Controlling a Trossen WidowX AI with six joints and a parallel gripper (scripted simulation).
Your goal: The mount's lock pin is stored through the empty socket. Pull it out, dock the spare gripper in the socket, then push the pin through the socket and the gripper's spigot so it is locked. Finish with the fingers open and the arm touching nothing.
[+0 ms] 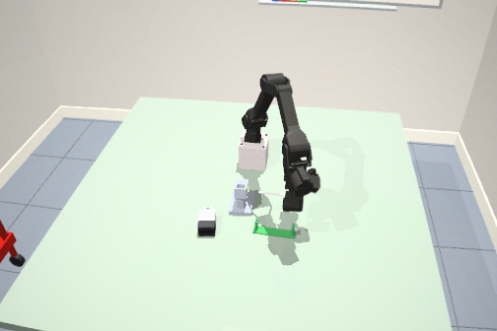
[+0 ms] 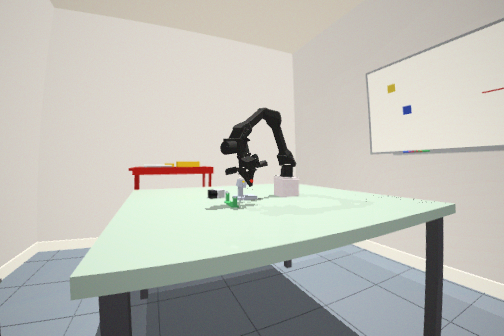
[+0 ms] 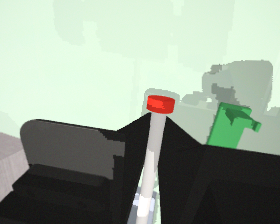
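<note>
My gripper is shut on the white lock pin, whose red head sticks out past the fingers. The pin is held in the air, roughly level, to the right of the mount in the top view, and its free end is clear of the socket. The mount stands upright on its pale base plate; its socket is empty. The spare gripper, white with a black end, lies left and in front of the mount, its small spigot pointing back.
A green cradle with upright ends stands in front of my gripper, right of the mount in the top view. The arm's pale base block is behind the mount.
</note>
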